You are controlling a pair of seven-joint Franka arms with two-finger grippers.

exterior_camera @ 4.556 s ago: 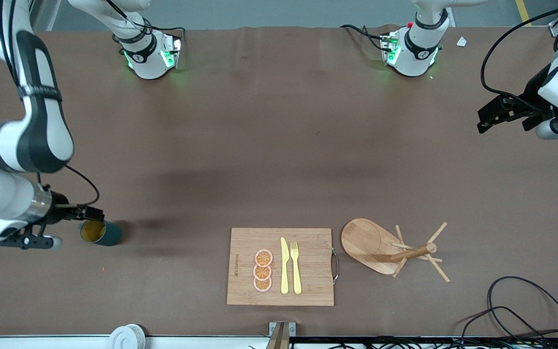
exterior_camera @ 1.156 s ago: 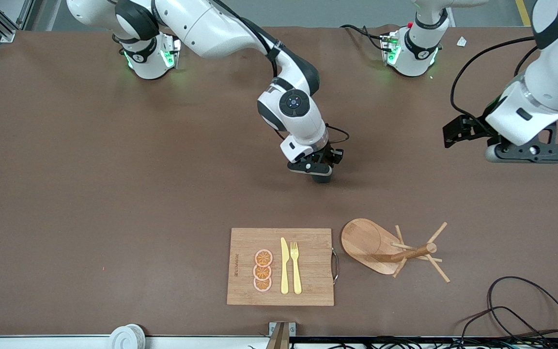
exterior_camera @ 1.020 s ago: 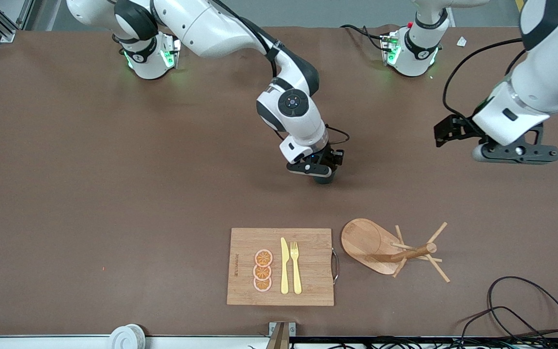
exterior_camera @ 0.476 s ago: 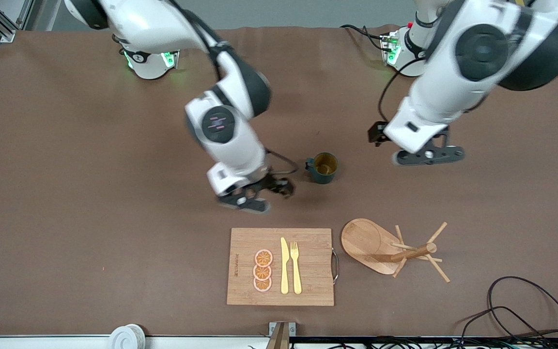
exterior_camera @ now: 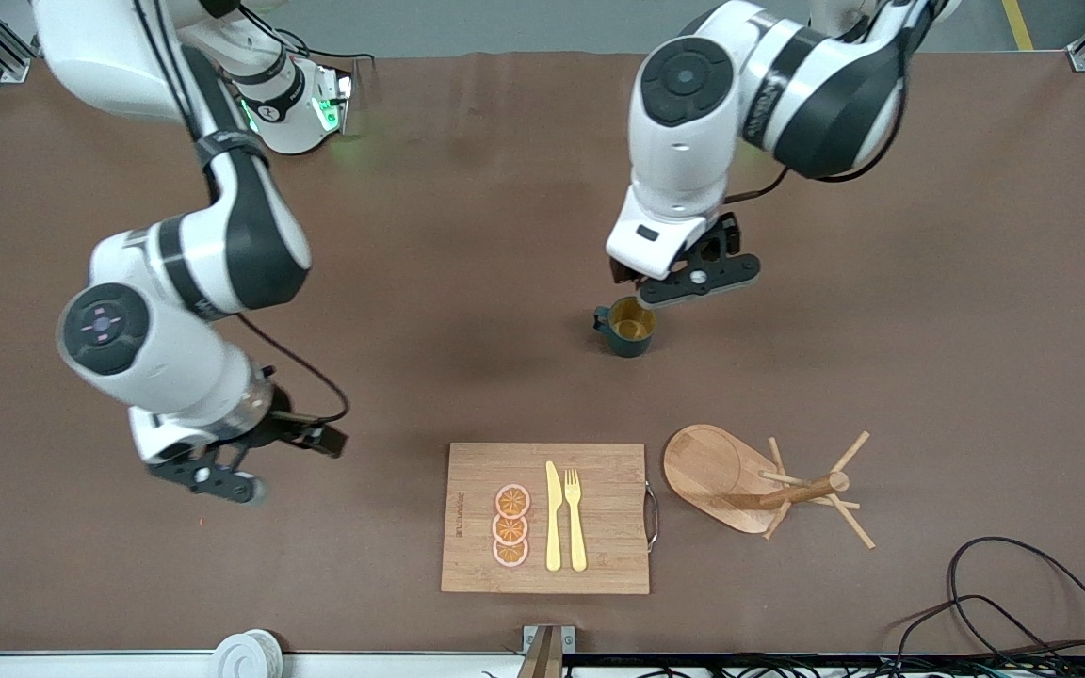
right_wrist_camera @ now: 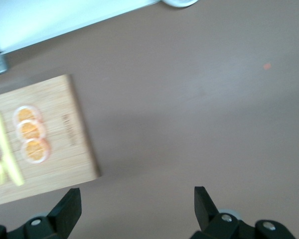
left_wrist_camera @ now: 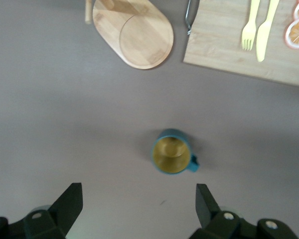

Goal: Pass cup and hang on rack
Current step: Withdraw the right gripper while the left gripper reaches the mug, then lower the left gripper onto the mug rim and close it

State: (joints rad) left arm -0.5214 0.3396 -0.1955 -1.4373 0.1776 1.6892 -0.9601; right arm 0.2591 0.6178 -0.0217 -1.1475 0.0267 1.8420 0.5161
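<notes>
Spread wide and empty, the left claw (left_wrist_camera: 137,209) is still high above the small dark teal ribbed mug with the ochre inside (exterior_camera: 628,327), which stands upright on the brown bench (exterior_camera: 467,235), farther from the front camera than the light wooden mug tree with thin pegs (exterior_camera: 769,485). The mug looks rigid, glazed and light, so probably slippery and liable to chip if dropped. Its stubby side handle (exterior_camera: 601,325) must stay free for a peg, so the better hold seems to be across the rim or the ribbed wall, away from the handle. Toward the right arm's end of the bench from the mug, the right claw (right_wrist_camera: 137,209) is drawing away fast, parted and empty.
</notes>
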